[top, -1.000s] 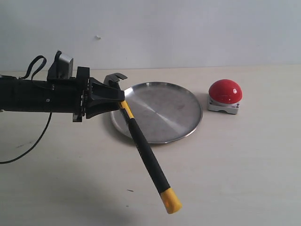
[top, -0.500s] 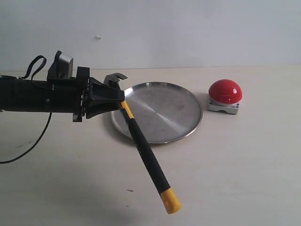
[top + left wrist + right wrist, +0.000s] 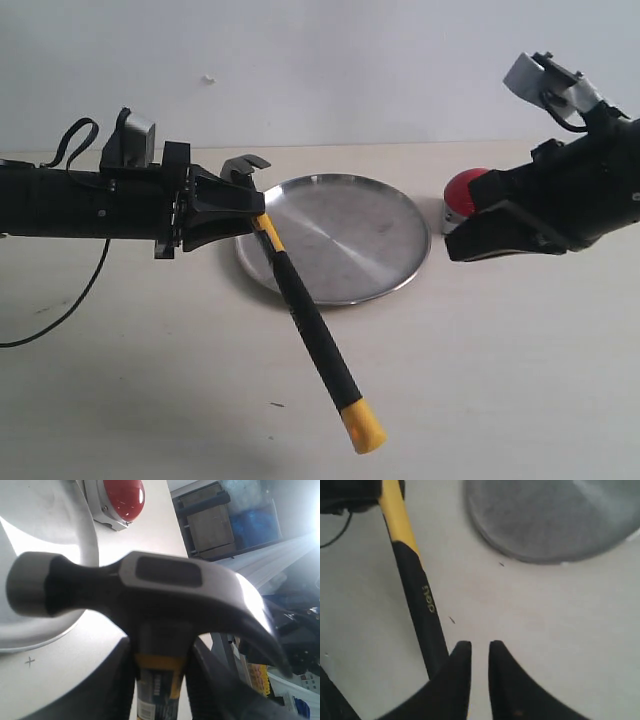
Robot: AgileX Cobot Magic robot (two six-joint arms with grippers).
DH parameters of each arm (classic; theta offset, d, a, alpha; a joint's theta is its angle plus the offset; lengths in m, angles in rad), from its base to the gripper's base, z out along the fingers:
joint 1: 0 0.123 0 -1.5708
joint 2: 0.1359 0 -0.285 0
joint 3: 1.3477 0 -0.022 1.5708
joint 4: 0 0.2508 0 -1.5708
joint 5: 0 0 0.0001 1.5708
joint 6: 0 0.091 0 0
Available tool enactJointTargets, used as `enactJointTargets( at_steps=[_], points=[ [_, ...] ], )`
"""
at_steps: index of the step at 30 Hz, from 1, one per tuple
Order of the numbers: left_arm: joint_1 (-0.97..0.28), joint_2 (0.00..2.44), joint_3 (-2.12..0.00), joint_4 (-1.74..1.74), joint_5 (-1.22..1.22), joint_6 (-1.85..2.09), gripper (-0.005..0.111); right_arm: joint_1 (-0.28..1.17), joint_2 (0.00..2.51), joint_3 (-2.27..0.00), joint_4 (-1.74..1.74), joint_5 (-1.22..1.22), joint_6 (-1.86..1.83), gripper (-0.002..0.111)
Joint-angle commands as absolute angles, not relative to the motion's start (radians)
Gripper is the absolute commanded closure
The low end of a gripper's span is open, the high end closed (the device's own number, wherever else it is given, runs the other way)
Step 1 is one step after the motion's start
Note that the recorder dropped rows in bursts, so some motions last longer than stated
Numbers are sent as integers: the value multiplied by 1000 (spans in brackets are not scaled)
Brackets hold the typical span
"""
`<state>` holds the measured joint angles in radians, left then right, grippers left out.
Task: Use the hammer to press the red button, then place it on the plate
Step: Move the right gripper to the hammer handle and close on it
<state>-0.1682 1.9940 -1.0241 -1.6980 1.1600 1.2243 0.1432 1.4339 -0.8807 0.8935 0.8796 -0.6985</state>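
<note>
My left gripper (image 3: 258, 213) is shut on the hammer (image 3: 305, 315) just below its dark head, at the plate's left rim. The black handle slants down toward the front, ending in a yellow tip (image 3: 363, 428). The left wrist view shows the hammer's head (image 3: 150, 585) close up, with fingers (image 3: 112, 685) on either side of the handle. The silver plate (image 3: 345, 240) lies mid-table. The red button (image 3: 462, 186) stands right of it, partly hidden behind my right gripper (image 3: 452, 245). That right gripper (image 3: 480, 647) is slightly open and holds nothing, hovering over bare table beside the hammer's handle (image 3: 415, 600).
A black cable (image 3: 70, 300) trails off the left arm across the table's left side. A pale wall runs behind the table. The table's surface (image 3: 500, 370) is light beige. Shelves and clutter (image 3: 215, 520) show beyond the table's far edge in the left wrist view.
The right arm has come into view from the right and now covers part of the red button. The left arm and the hammer have not moved.
</note>
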Motion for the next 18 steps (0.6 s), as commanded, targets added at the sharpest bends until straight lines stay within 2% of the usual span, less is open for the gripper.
enactJointTargets(
  at_steps=[1,4,7,10,18],
  points=[
    [-171,1978,-1036,-1744,1221,1227,107,159,1474,-873,1112,846,-881,74],
    [-171,1978,-1036,-1744,1221,1233,107,175,1506,-873,1373,843,-1022,61],
    [-171,1978,-1036,-1744,1221,1233,107,182,1542,-876,1474,895,-1140,60],
    [-171,1978,-1036,-1744,1221,1241,107,256,1577,-918,1352,893,-1167,57],
    [-171,1978,-1036,-1744,1221,1249,107,480,1586,-938,1012,584,-966,44]
  ],
)
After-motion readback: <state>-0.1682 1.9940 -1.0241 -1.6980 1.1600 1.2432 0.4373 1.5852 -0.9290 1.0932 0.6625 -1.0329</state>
